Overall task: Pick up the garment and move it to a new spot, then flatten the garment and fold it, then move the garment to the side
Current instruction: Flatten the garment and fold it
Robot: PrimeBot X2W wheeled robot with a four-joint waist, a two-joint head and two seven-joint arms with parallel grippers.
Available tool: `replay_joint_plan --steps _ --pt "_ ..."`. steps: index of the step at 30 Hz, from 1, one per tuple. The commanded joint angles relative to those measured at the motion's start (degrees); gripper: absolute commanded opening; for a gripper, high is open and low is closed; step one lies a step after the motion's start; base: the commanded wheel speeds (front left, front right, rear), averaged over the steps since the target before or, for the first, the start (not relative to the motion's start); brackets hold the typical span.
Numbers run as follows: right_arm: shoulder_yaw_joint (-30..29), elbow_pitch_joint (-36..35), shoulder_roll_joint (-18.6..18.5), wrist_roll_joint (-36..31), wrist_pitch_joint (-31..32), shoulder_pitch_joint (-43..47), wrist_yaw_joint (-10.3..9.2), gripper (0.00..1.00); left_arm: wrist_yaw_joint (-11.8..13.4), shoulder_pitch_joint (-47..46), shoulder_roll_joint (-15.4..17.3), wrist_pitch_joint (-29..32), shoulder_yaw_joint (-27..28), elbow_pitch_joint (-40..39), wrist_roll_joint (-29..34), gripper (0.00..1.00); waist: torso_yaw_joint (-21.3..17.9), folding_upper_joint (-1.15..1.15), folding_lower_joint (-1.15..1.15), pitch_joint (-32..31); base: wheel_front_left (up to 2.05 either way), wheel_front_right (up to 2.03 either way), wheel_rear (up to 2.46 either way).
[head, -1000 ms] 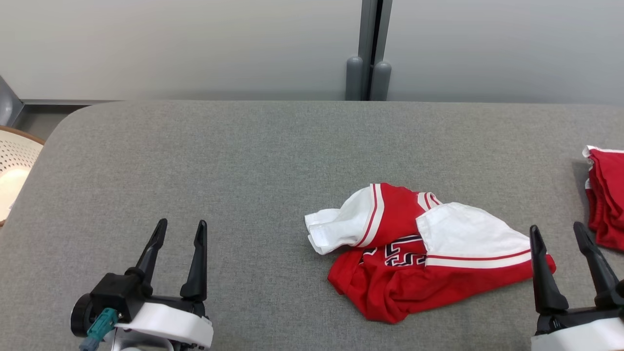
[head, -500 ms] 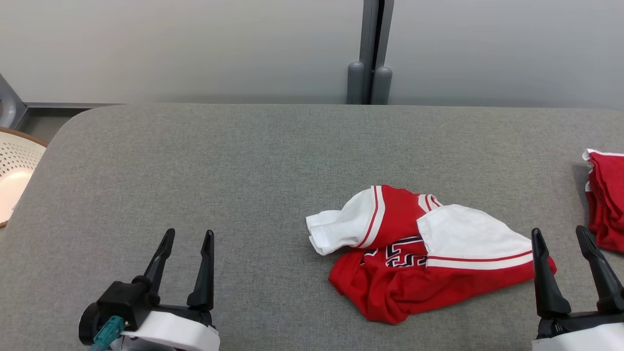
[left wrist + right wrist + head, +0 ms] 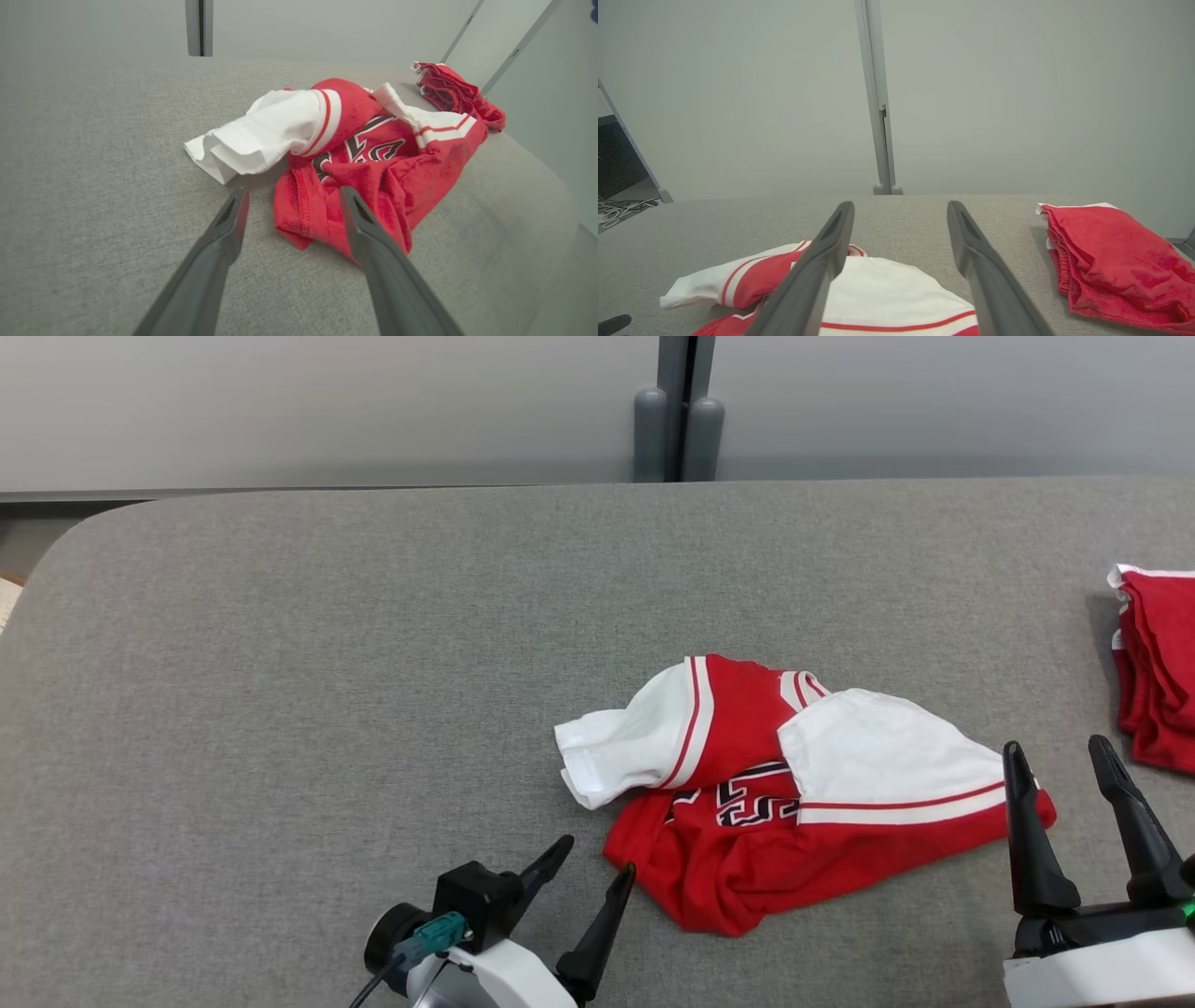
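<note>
The garment (image 3: 794, 803) is a crumpled red and white jersey with dark lettering, lying right of centre on the grey table (image 3: 327, 663). It also appears in the left wrist view (image 3: 364, 154) and the right wrist view (image 3: 878, 294). My left gripper (image 3: 596, 857) is open, close to the jersey's lower-left red edge, its fingers pointing up and to the right at it. In its own view that gripper (image 3: 293, 196) brackets the red hem without touching. At the jersey's right end stands my right gripper (image 3: 1055, 756), open and empty, also seen in its wrist view (image 3: 901, 210).
A folded pile of red cloth (image 3: 1153, 672) lies at the table's right edge, also seen from the right wrist (image 3: 1111, 261) and the left wrist (image 3: 458, 91). A grey wall post (image 3: 677, 411) stands behind the table. The table's left half is bare grey fabric.
My left gripper has swung right, from the lower left to just beside the jersey's lower-left edge. The head camera has shifted, so the whole scene sits higher and further left.
</note>
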Motion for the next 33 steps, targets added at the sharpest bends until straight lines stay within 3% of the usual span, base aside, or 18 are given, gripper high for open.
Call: replay_joint_plan --steps 1,9,10,11,15,21,27,33 --pt "-0.24 0.31 0.05 0.32 -0.10 -0.78 -0.03 1.00 -0.42 -1.73 0.02 0.48 -1.19 1.77 -1.05 1.00 -1.85 0.00 0.00 1.86 0.00 0.00 0.00" --pt "-0.29 0.61 0.62 0.63 -1.05 -2.06 -0.03 1.00 -1.22 -6.59 -0.45 0.09 -4.58 9.48 -5.28 1.00 -4.41 0.00 0.00 4.63 0.00 0.00 0.00" --pt "-0.35 0.64 0.68 0.86 -1.10 -2.34 -0.03 1.00 -1.27 -7.20 -0.46 -0.24 -4.61 10.20 -5.59 0.07 -4.55 0.00 0.00 4.86 0.00 0.00 0.00" --pt "-0.38 0.72 0.72 0.93 -1.25 -2.55 -0.03 1.00 -1.30 -7.75 -0.38 -1.05 -4.35 10.61 -5.58 0.00 -4.60 0.00 0.00 5.03 0.00 0.00 0.00" --pt "-0.79 1.22 0.83 1.28 -1.51 -2.60 -0.03 1.00 -1.15 -9.11 0.40 -4.37 -2.59 10.20 -5.99 0.00 -4.27 0.00 0.00 5.35 0.00 0.00 0.00" --pt "-1.50 2.25 1.09 2.02 -2.24 -3.09 -0.03 1.00 0.75 -10.33 3.04 -6.77 -0.27 2.82 -4.96 0.00 -2.45 0.00 0.00 5.28 0.00 0.00 0.00" --pt "-1.27 2.94 1.25 1.99 -2.62 -3.52 -0.03 1.00 3.21 -8.45 5.80 -4.62 1.38 -5.97 -4.92 0.00 -1.42 0.00 0.00 4.38 0.00 0.00 0.00" --pt "-1.31 3.17 1.33 1.89 -2.69 -3.24 -0.03 1.00 4.87 -6.79 6.93 -3.61 1.98 -9.57 -4.84 0.00 -1.25 0.00 0.00 3.61 0.00 0.00 0.00"
